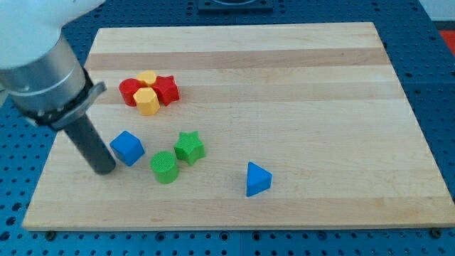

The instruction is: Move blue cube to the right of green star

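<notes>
My tip [104, 169] has no jaws, a bare rod, resting just left of the blue cube [127, 148] near the board's left edge. Green star [190, 147] lies to the cube's right, green cylinder [164, 168] between and lower. Push probably must skirt the star.

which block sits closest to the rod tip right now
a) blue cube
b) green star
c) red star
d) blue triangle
a) my tip rests just to the view's left of the blue cube, nearly touching it, while the green star lies further toward the view's right beyond the cube.
</notes>
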Action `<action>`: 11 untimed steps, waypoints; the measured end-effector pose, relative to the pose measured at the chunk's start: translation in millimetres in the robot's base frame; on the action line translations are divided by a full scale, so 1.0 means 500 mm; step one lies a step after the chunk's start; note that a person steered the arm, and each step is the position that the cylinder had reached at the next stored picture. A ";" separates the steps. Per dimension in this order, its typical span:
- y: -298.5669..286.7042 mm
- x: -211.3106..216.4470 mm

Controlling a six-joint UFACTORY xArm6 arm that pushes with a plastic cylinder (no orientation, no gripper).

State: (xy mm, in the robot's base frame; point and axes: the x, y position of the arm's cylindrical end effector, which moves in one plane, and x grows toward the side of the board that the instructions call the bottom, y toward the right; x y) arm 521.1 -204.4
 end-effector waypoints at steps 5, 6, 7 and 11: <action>-0.016 -0.008; 0.083 -0.098; 0.167 -0.155; 0.374 -0.152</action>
